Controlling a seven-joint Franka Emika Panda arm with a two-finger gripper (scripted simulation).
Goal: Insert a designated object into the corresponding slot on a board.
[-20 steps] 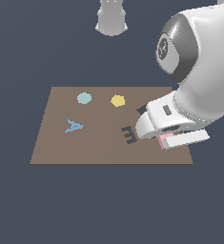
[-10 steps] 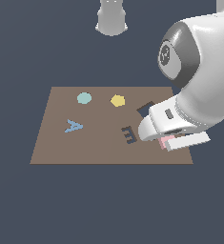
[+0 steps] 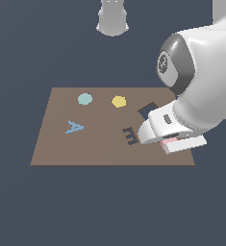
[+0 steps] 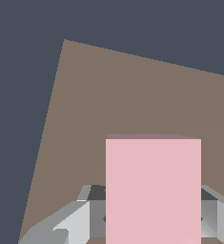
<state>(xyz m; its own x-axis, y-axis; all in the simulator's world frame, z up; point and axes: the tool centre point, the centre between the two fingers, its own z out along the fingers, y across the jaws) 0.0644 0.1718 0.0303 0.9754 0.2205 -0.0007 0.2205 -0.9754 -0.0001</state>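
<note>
The pink block is sitting clamped between my gripper's fingers, held over the board near its corner on the exterior view's right. From outside I only get a sliver of pink under the hand, since the arm blocks most of it.

Biggest worry: the board is wide and the slot is a fairly snug dark rectangle, close to where I'm holding the block. In the wrist view I can't see the slot at all, just bare brown, so I'd be lining up blind from that camera. If the block's angle doesn't match the cut-out, I reckon it catches on the rim and jams or twists in the grip.

Smaller risk: the E-shaped cut-out sits close to my hand, and a sloppy path could drop a block corner into it.

Writing-wise, no brands or labels. Only a blue letter A shape and the E-shaped cut-out.
</note>
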